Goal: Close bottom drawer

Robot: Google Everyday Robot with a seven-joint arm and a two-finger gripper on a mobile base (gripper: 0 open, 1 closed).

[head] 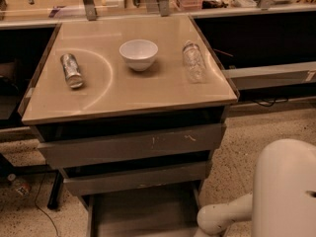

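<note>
Speckled floor, dim warm light, a cluttered counter along the back. Grey drawer cabinet in the middle, topped by a tan worktop [128, 95].

Arm: a bulky white arm [286, 186] fills the lower right corner of the view. A slimmer white link [224, 215] runs from it down and to the left. It ends in a rounded joint close beside the right-hand side of the bottom drawer [143, 211]. The gripper itself lies past the lower edge, out of sight, so I cannot tell whether it is released or clenched.

Drawers: all three stand out from the cabinet, stepped.
- The top drawer [133, 144] is the widest, with pale scratch marks on its front. It is out a little, with a dark gap above it.
- The middle drawer [136, 177] is narrower and also slightly out.
- The bottom drawer is the narrowest and pulled out farthest. Its shallow tray shows bare grey floor (its front panel is cut off by the lower edge).

On the worktop:
- A white bowl [138, 53] sits upright near the back centre, its inside plain white.
- A metal can [71, 70] lies on its side to the left of the bowl.
- A clear plastic bottle [193, 61] lies on its side to the right. Its contents cannot be made out.

All three sit well apart from one another.
</note>
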